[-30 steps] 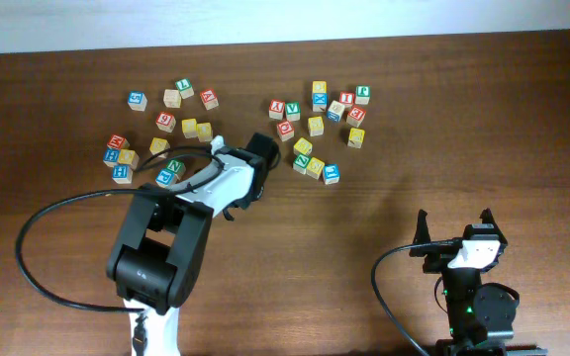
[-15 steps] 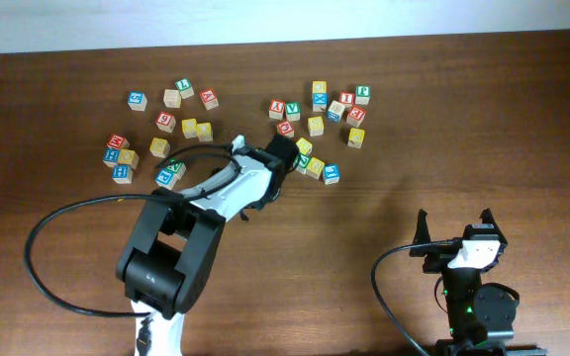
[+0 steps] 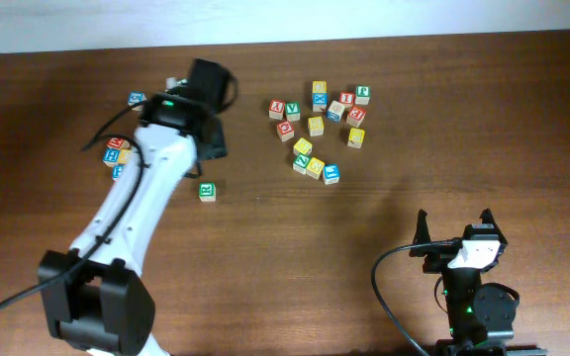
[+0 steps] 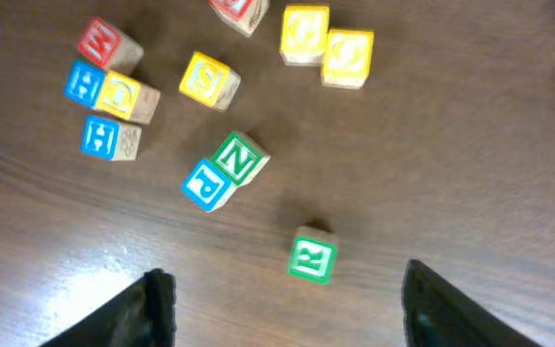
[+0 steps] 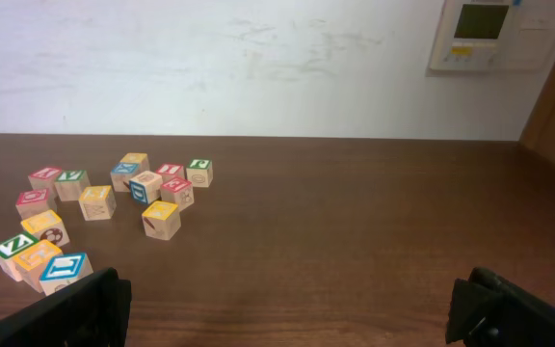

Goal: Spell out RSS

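Observation:
The green R cube (image 3: 207,191) lies alone on the table in front of the left cluster. In the left wrist view it (image 4: 312,258) sits just beyond and between my fingers. My left gripper (image 3: 210,140) (image 4: 283,305) is open, empty and raised well above the table. A yellow S cube (image 4: 208,79) lies in the left cluster; in the overhead view my arm hides it. Other yellow cubes (image 3: 315,126) lie in the right cluster, their letters unclear. My right gripper (image 3: 454,233) (image 5: 287,313) is open and empty at the front right.
The left cluster holds green N (image 4: 238,159), blue P (image 4: 204,184), blue H (image 4: 110,138), a red cube (image 4: 100,42) and two more yellow cubes (image 4: 326,43). The right cluster (image 3: 320,124) holds red, blue, green and yellow cubes. A white wall runs behind the table.
My left arm has swung from low beside the right cluster up and back to the left. The green R cube, not visible before, now lies alone in the open.

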You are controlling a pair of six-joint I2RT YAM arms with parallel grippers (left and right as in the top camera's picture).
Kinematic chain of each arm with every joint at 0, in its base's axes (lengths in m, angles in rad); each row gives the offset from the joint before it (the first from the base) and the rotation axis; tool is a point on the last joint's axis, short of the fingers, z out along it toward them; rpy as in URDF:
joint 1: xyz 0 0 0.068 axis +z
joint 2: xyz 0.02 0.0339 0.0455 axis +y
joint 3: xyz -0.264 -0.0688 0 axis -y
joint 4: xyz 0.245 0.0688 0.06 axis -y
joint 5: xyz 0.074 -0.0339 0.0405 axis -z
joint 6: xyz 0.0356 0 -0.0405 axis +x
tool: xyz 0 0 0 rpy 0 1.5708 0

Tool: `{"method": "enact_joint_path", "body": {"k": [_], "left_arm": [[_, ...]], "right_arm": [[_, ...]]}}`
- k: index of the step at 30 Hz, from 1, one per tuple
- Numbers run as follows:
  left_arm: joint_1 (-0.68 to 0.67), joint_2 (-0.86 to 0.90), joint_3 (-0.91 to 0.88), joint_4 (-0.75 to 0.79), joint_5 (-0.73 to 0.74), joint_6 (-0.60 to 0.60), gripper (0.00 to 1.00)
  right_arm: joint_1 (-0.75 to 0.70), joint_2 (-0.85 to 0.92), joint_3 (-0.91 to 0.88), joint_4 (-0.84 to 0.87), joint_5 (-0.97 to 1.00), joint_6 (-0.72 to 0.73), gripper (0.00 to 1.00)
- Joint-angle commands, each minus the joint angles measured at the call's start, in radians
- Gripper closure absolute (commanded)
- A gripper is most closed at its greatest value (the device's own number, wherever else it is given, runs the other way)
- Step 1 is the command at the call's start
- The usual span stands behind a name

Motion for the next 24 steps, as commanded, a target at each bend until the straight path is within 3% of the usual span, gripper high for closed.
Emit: {"method": "enact_joint_path", "body": {"k": [1, 12, 15, 18, 22, 24], "left_arm": [[0.041, 0.027, -0.104, 0.01, 0.161, 0.105, 0.27], [0.047, 0.027, -0.36, 0.254, 0.227, 0.104, 0.21], [0.047, 0.029, -0.398, 0.316, 0.224, 0.082, 0.3], [0.047, 0.029, -0.439, 0.342, 0.177, -0.057, 0.32], [0.047, 0.028, -0.447, 0.314, 0.177, -0.269, 0.43], [0.047, 0.028, -0.447, 0.31, 0.2, -0.352, 0.43]], "right_arm": [[-0.007, -0.008, -0.005, -0.008, -0.001, 0.01, 0.02], [-0.007, -0.008, -0.005, -0.008, -0.001, 0.01, 0.02], [-0.007, -0.008, -0.005, -0.008, -0.001, 0.01, 0.02], [-0.007, -0.008, -0.005, -0.008, -0.001, 0.01, 0.02], [-0.007, -0.008, -0.005, -0.008, -0.001, 0.01, 0.02], [-0.007, -0.008, -0.005, -0.008, -0.001, 0.01, 0.02]]}}
